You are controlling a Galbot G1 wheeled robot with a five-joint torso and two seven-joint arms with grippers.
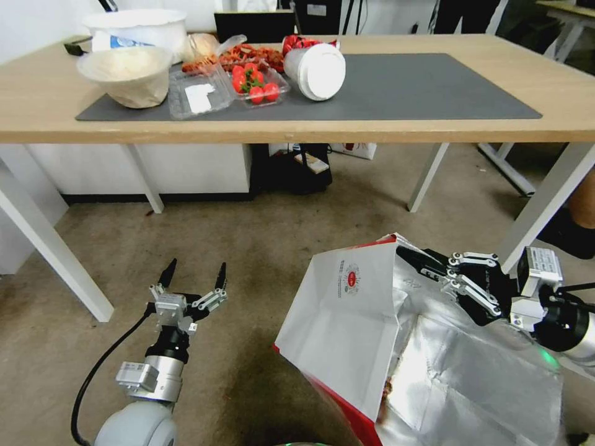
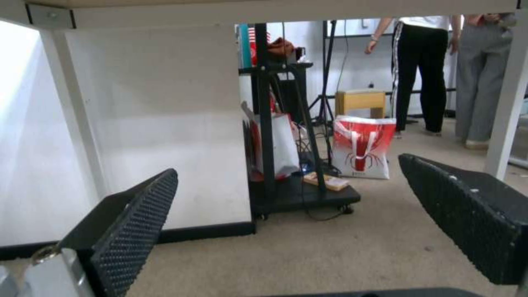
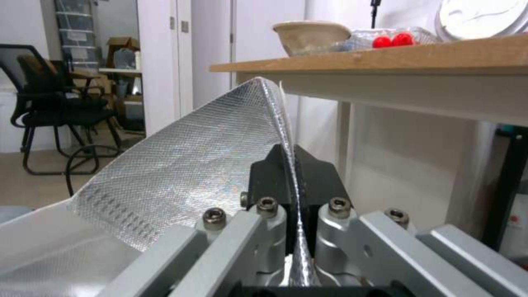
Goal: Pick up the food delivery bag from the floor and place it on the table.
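The food delivery bag (image 1: 353, 322) is white with a small red round logo, a red side panel and silver foil lining, and hangs tilted low on the right, in front of the table. My right gripper (image 1: 412, 259) is shut on the bag's upper rim. In the right wrist view its black fingers (image 3: 269, 173) pinch the foil edge of the bag (image 3: 181, 173). My left gripper (image 1: 193, 272) is open above the floor (image 1: 248, 248), left of the bag, holding nothing. The left gripper (image 2: 286, 218) faces under the table (image 1: 37, 105), its pads wide apart.
The table's grey mat (image 1: 421, 87) bears a bowl (image 1: 127, 74), a white tub (image 1: 139, 28), clear trays with tomatoes (image 1: 254, 83) and a tipped white lidded cup (image 1: 319, 71) at its left half. White table legs (image 1: 56, 248) stand on both sides. A black cart (image 2: 297, 173) sits under the table.
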